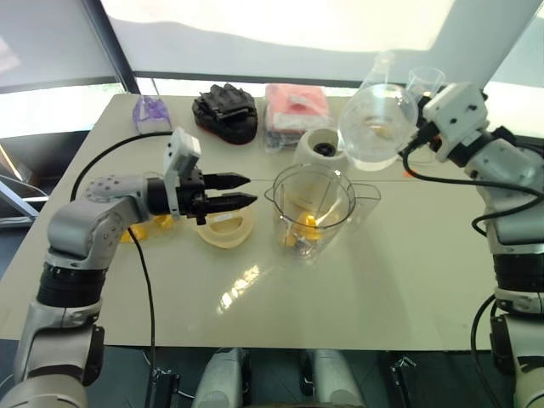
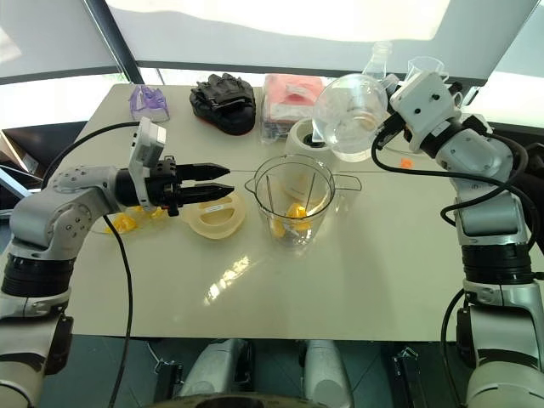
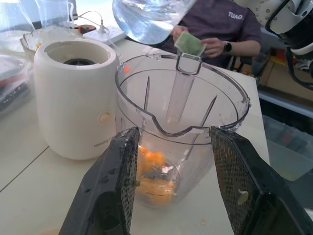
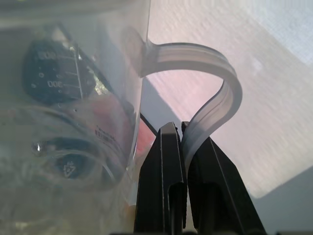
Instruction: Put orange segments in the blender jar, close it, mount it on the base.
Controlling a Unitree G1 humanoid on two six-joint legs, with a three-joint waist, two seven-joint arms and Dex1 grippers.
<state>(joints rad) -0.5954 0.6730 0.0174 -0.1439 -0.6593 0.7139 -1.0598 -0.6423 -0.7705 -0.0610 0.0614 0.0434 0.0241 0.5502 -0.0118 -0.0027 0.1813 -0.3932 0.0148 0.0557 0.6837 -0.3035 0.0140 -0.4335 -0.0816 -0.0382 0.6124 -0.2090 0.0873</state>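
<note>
Beige table (image 1: 255,297) under a bright window, and we're about halfway through, going by how things sit. Nearest to us, the left gripper (image 1: 252,189) hangs level over the table with its fingers half spread and nothing in them, pointing at 3 o'clock. The cream lid (image 1: 225,229) lies flat on the table just under those fingertips, at about 7 o'clock from them. A few loose orange bits (image 1: 140,228) sit by that arm at 9 o'clock.

What matters next: the blender jar (image 1: 313,204) stands upright at 3 o'clock from the left gripper, close but not touching, with its mouth open to the top. In the left wrist view it sits square between the two fingers, spout towards them. The orange segments (image 3: 154,171) are already piled at its bottom. So we reckon water from the right arm's jug is next, and the left arm is clearly the nearer one for both lid and jar.

Further back, the base (image 1: 321,151) stands at 12 o'clock from the jar, just behind it, socket up and free. At 1 o'clock from the jar, lifted off the table, the right gripper (image 4: 182,128) is clamped tight on the handle (image 4: 220,93) of a clear jug (image 1: 378,127), which is held roughly upright above the base. Black gloves (image 1: 225,110) and a pink packet (image 1: 293,106) lie along the far edge.
</note>
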